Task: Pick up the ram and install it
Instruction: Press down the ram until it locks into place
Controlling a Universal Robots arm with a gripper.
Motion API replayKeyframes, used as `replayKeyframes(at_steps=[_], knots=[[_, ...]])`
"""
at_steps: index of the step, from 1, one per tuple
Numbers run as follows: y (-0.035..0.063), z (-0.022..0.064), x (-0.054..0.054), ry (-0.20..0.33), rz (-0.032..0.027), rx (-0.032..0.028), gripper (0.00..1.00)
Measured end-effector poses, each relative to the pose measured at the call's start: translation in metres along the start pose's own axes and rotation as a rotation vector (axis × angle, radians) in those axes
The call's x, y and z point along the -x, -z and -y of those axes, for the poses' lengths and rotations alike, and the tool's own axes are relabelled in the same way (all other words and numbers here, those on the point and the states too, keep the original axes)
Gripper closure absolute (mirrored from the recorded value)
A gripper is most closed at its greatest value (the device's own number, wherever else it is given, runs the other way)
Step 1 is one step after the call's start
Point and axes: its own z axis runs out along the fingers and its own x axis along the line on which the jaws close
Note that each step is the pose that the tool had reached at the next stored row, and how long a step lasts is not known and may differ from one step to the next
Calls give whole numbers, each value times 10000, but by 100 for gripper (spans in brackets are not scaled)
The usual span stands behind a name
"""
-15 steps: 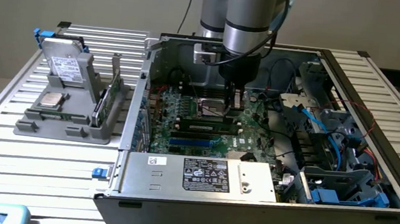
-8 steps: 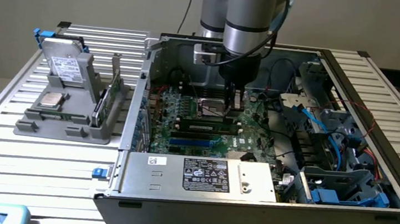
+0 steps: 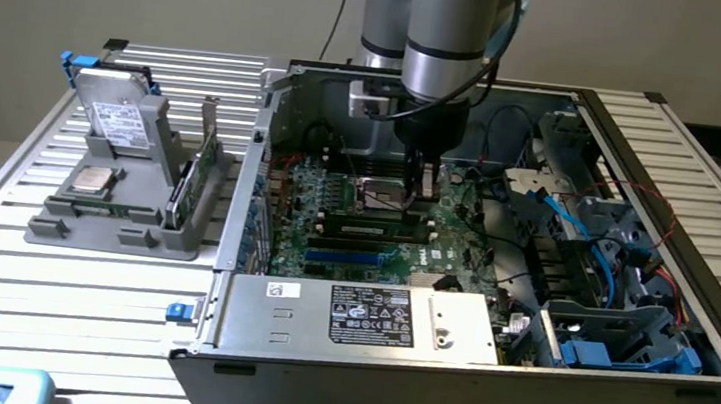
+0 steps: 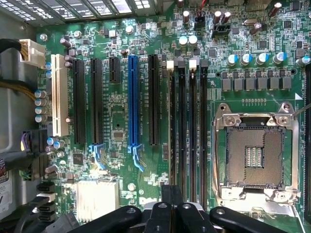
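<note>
A slatted metal table (image 3: 42,299) carries the whole scene in the exterior view. At that view's left stands a grey parts holder (image 3: 109,231) with a boxed drive (image 3: 115,122) propped at its back, a square silver processor chip (image 3: 94,180) lying flat in front of it, and a tall green expansion card (image 3: 211,161) upright on its edge just beside the case. Next comes an open computer case (image 3: 252,165) lying on its side, with the green motherboard (image 3: 333,204) exposed inside. On the board, the ram (image 3: 365,231), a long thin stick with a whitish label strip, stands in one of the black memory slots, between the empty processor socket (image 3: 381,194) behind it and a blue slot (image 3: 350,254) in front. A metal box with a white label (image 3: 368,319) covers the near edge of the case. The grey robot arm (image 3: 452,41) reaches down into the middle of the case, and its gripper (image 3: 424,191) hangs low over the board just beside the socket, fingers closed together with nothing visibly between them. From the wrist, the gripper (image 4: 171,193) is poised over the end of the black memory slots (image 4: 187,126), with the socket (image 4: 255,158) beside them. Whether it touches the ram cannot be told. At the exterior view's right, blue cables (image 3: 597,252) and a drive cage (image 3: 622,335) crowd the case.
</note>
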Motion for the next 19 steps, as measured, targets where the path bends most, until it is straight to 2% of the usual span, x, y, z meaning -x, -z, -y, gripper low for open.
replayKeyframes(at_steps=[19], knots=[[-33,-1,5,0,-3,1,89]])
